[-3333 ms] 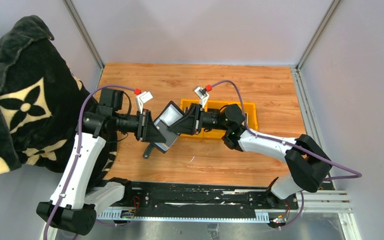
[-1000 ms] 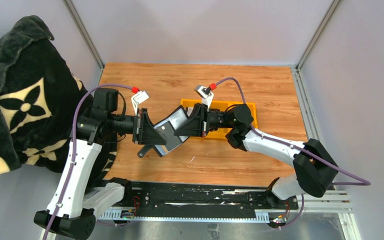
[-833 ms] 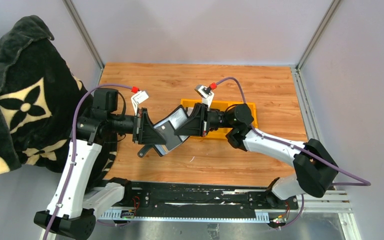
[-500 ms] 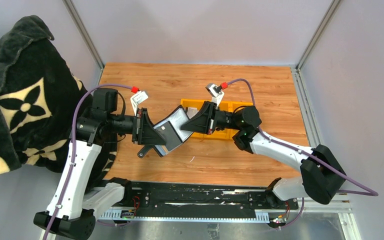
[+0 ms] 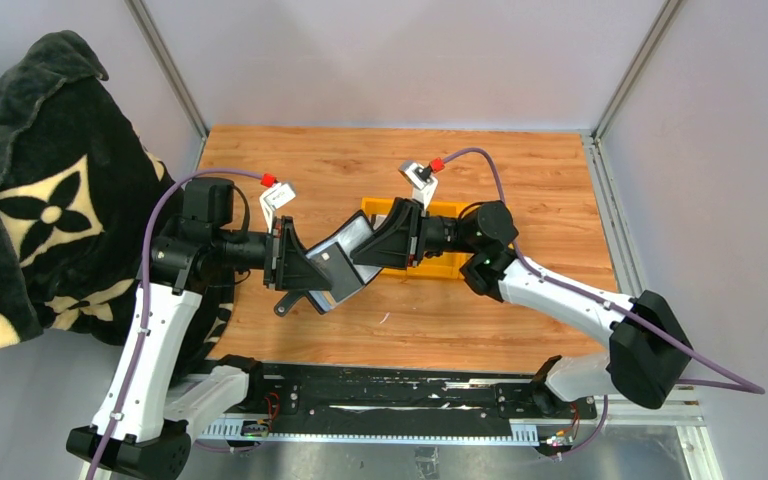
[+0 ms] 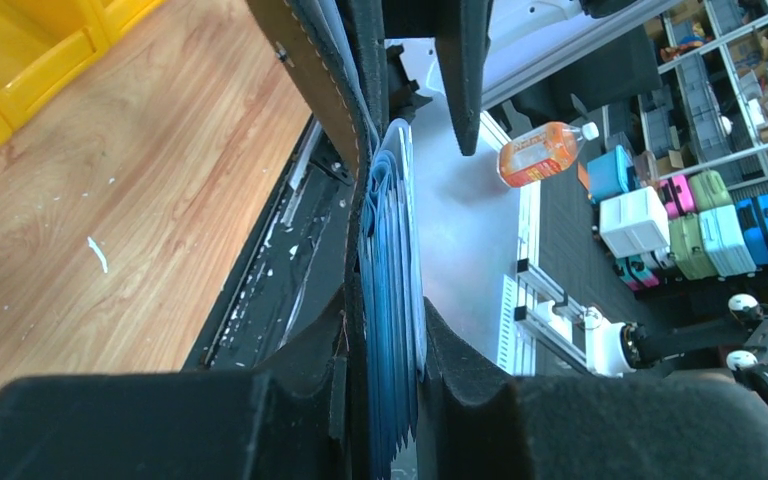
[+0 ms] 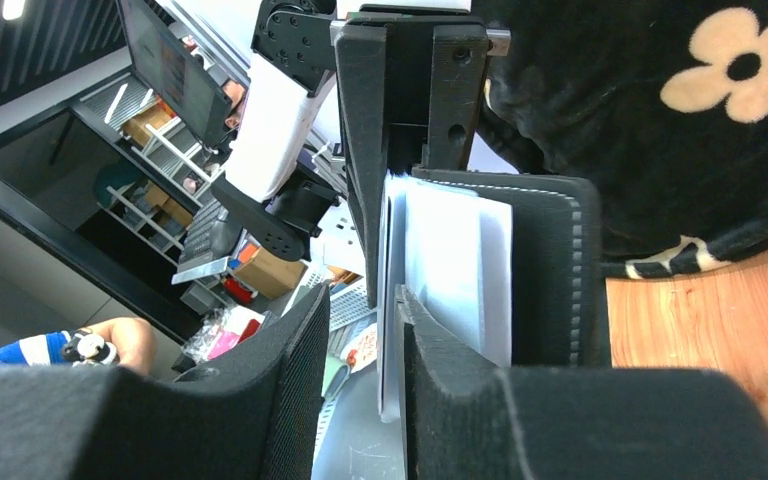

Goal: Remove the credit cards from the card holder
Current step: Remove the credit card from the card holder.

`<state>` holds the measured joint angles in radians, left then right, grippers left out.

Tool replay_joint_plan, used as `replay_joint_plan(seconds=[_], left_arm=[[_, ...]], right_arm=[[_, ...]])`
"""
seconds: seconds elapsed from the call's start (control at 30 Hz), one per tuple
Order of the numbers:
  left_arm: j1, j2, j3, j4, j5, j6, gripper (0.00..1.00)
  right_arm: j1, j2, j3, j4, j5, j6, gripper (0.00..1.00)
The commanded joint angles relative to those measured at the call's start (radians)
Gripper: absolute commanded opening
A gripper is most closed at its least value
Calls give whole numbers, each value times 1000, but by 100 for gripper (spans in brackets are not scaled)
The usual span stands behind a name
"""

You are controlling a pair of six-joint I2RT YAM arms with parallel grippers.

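The left hand is clamped tight on the black card holder and holds it in the air above the desk, near a yellow bin, with the strap tab hanging down. A stack of pale credit cards sits in the holder's open end, which faces the right hand. That hand's jaws stand narrowly apart on either side of one card's edge, with a sliver of gap beside the card.

brown wooden counter, pale grey walls on 3 sides, black blanket with cream flowers hanging at the left
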<state>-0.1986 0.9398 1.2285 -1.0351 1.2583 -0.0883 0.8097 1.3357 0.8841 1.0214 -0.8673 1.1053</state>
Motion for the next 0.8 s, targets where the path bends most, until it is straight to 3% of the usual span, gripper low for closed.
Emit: replay_joint_plan(seconds=[0.0,0.43,0.7,0.77], left_arm=[[0,-3,12,-5,-22,-8,16],[0,-7,30,-5,13,-16,17],[0,2,30,-5,-19,-19,17],[0,3,28,-6,-26,-23,17]], right_arm=[[17,-32,39,-81,-42,-66,34],[35,6,92,-195,-61,-136,37],[87,62,145,-167,-90,-129,26],[87,71,146,-161,-90,-124,12]])
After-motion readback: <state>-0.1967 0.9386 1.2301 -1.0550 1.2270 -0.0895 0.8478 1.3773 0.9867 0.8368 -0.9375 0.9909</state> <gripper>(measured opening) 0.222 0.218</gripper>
